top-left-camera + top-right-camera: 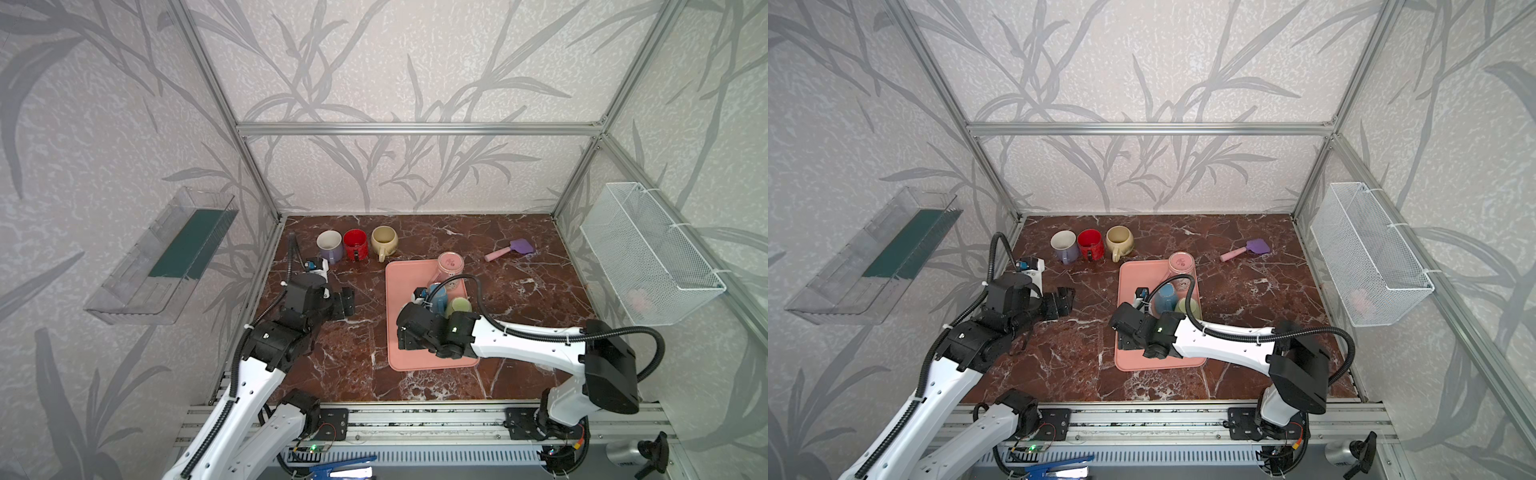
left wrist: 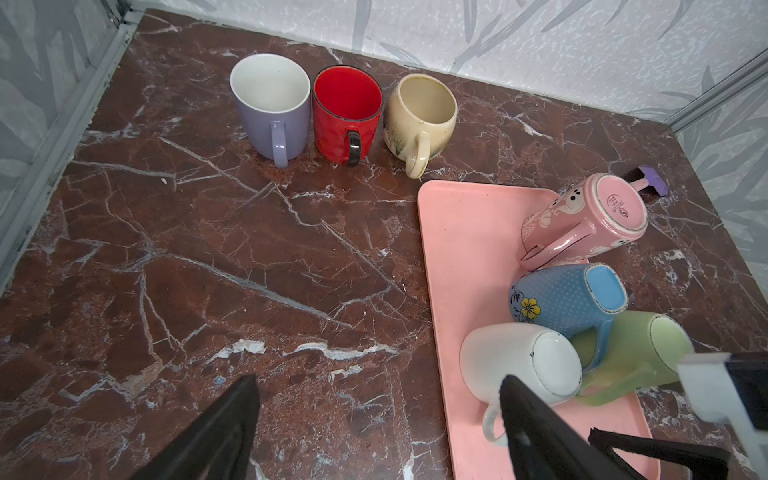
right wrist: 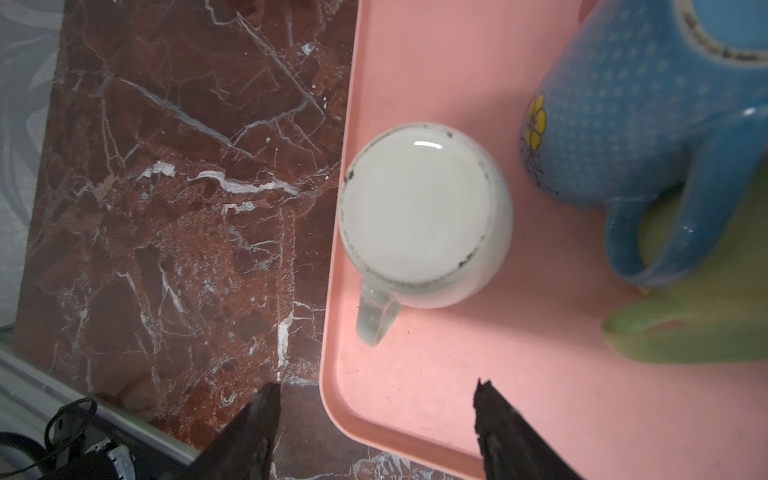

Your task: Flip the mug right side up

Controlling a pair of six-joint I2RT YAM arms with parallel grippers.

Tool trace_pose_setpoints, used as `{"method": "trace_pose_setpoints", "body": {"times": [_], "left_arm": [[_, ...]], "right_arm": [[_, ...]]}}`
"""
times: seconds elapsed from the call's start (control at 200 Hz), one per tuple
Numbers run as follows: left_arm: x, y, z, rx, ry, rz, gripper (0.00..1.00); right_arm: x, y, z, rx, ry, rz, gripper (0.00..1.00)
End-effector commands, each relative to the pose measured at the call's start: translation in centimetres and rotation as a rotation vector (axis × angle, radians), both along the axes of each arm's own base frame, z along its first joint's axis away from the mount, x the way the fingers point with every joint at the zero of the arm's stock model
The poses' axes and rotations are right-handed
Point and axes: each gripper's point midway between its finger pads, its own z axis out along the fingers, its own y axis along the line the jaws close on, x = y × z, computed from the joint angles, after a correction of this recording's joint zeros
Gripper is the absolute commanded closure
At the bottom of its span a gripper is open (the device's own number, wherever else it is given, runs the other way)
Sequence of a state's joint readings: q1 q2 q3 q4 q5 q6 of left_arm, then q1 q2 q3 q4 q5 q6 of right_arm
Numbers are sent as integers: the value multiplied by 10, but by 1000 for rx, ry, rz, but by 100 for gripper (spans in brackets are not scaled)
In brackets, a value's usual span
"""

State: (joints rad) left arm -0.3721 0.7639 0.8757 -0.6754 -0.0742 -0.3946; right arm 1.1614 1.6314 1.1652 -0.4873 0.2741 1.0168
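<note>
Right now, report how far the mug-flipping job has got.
Done: the lavender mug, red mug and cream mug stand upright in a row on the table. In hand: the right pincer hangs open above the white mug, gripping nothing; the left pincer is open over the table beside the pink tray. Left: the white mug, blue mug, green mug and pink mug all sit base up on that tray.

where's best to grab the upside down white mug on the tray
Probably the white mug by its rounded body, just below the upturned base, coming from above with the right gripper. Its handle juts toward the gripper, so the jaws can straddle the body; the blue mug crowds one side.
</note>
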Motion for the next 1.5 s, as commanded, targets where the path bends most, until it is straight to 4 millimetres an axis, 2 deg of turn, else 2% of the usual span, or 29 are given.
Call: {"method": "trace_pose_setpoints", "body": {"times": [0.0, 0.04, 0.055, 0.085, 0.275, 0.42, 0.63, 0.815, 0.995, 1.2, 1.255, 1.42, 1.495], "left_arm": [[-5, 10, 13, 59, -40, 24, 11], [-6, 9, 15, 65, -50, 20, 11], [-7, 9, 15, 68, -53, 20, 11], [-8, 9, 16, 74, -56, 18, 11], [-11, 8, 20, 93, -77, 6, 10], [-13, 8, 21, 101, -84, 3, 9], [-13, 8, 20, 101, -84, 6, 9], [-12, 8, 19, 102, -80, 5, 9], [-11, 6, 16, 104, -67, 3, 9], [-11, 6, 15, 103, -62, 3, 9], [-11, 6, 15, 102, -63, 3, 9], [-10, 6, 14, 104, -58, 5, 9], [-10, 6, 13, 105, -55, 3, 9]], "right_arm": [[3, -6, -4, -79, 2, -59, 27], [4, -4, -5, -85, 7, -69, 27], [5, -4, -14, -111, 18, -72, 27], [6, -3, -18, -126, 25, -78, 27], [12, 5, -30, -183, 30, -78, 30], [19, -6, -38, -239, 13, -92, 35], [25, -21, -50, -288, 88, -67, 44], [28, -34, -49, -308, 114, -42, 60], [34, -34, -45, -351, 125, 8, 57], [37, -34, -50, -375, 154, 30, 57], [49, -39, -50, -371, 163, 9, 58], [55, -39, -49, -403, 170, 26, 61], [56, -40, -49, -408, 165, 25, 67]]}}
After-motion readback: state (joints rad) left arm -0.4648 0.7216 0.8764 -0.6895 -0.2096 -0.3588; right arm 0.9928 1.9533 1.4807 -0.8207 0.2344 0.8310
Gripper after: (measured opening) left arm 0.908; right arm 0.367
